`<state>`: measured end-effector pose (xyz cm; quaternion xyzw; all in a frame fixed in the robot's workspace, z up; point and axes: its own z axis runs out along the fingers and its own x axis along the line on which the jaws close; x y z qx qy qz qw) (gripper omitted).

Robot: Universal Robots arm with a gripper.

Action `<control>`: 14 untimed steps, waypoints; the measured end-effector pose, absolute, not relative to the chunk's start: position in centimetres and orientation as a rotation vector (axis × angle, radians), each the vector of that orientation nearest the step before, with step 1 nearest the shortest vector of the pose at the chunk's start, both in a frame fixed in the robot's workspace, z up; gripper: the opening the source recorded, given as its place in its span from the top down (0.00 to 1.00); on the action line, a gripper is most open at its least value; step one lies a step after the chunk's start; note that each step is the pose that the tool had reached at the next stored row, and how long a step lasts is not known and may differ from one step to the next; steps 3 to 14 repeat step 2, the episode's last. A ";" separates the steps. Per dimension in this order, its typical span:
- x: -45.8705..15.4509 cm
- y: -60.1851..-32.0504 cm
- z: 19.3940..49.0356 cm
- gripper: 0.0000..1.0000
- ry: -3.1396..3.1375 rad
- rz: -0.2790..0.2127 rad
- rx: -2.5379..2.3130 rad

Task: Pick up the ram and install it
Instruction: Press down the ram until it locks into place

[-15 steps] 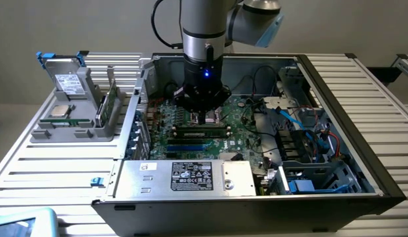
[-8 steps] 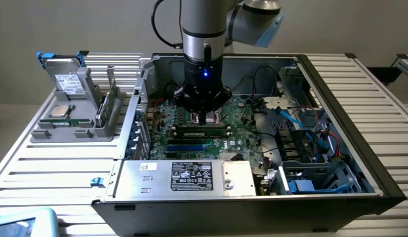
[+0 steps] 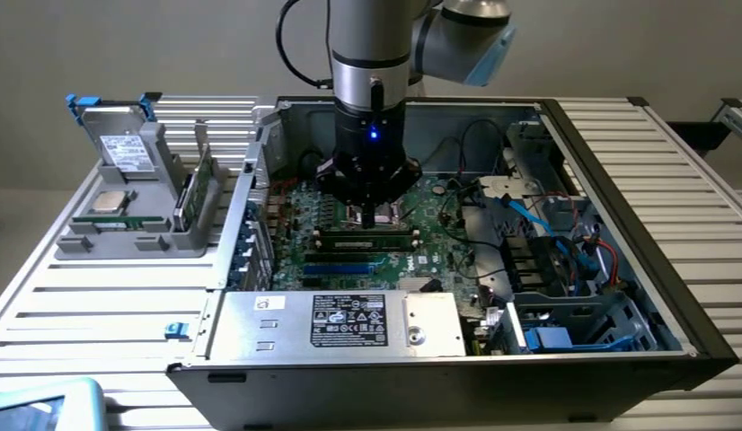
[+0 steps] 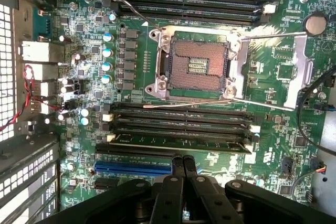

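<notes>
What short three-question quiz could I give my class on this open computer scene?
1. True or false: a silver processor sits in the motherboard's socket.
2. Multiple choice: the gripper above the memory slots has its fingers A) spread wide, B) shut together, C) clamped on a red cable.
3. Fill in: the grey holder stands outside the case, on the exterior view's ____.

Key: 1 false, the socket is bare; 2 B; 3 left.
</notes>
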<state>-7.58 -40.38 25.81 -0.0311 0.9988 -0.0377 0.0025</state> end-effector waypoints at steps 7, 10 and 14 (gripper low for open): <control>-7.6 -40.4 25.8 0.89 3.133 -0.118 -0.097; -7.6 -40.4 25.8 0.89 3.133 -0.118 -0.097; -7.6 -40.4 25.8 0.89 3.133 -0.118 -0.097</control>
